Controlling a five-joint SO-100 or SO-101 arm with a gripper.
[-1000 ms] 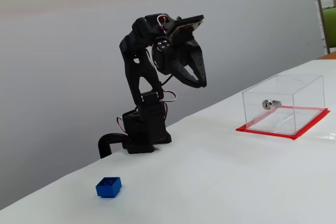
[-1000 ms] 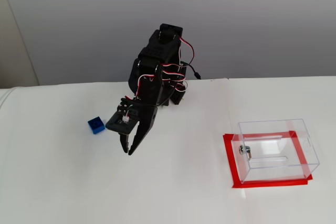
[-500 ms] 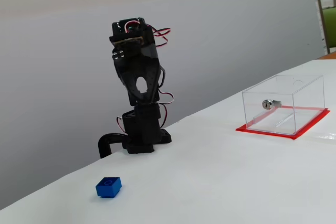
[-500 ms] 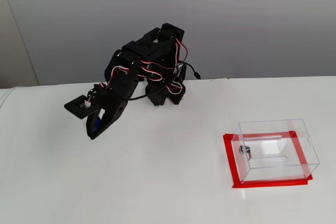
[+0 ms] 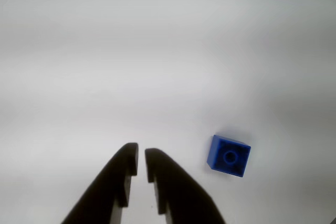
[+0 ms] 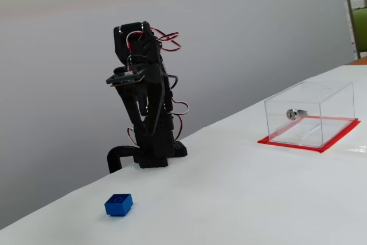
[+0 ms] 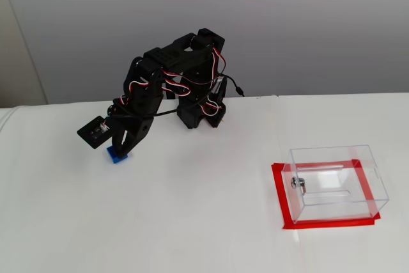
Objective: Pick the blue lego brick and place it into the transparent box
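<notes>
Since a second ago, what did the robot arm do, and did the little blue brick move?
The arm swung round toward the blue lego brick, to the left in the fixed view from above, and now its gripper hangs above the table beside the brick, jaws almost closed, holding nothing. The brick has not moved, and the transparent box stays on its red sheet.

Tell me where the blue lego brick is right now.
The blue lego brick lies on the white table, just right of the gripper in the wrist view, far from the transparent box.
</notes>
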